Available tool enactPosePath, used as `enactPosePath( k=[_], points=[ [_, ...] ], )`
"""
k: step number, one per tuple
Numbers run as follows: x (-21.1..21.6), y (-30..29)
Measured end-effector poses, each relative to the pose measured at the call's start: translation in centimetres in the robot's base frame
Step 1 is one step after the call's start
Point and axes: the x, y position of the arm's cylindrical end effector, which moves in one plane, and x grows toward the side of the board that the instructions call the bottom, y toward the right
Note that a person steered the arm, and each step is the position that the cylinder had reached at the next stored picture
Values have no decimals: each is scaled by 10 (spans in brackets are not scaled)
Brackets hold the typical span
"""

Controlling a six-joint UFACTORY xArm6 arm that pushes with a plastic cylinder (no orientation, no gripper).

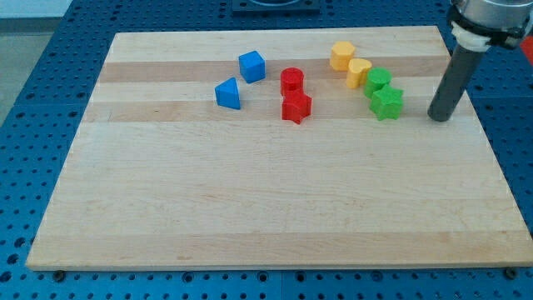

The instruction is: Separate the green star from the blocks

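The rod ends in a bare tip [439, 117] with no pincer and nothing held; it rests on the board [250, 208] just right of the green star [386, 103], with a small gap between. The star sits at the far right, touching a second green block [378, 81] behind it. Two yellow blocks [351, 64] lie further left, then two red blocks [293, 94] and two blue blocks [240, 79].
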Motion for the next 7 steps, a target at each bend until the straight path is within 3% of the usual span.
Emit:
enactPosePath(
  k=[1, 2, 4, 7],
  points=[
    [-32, -10],
    [-31, -11],
    [-2, -74],
    [-27, -55]
  ],
)
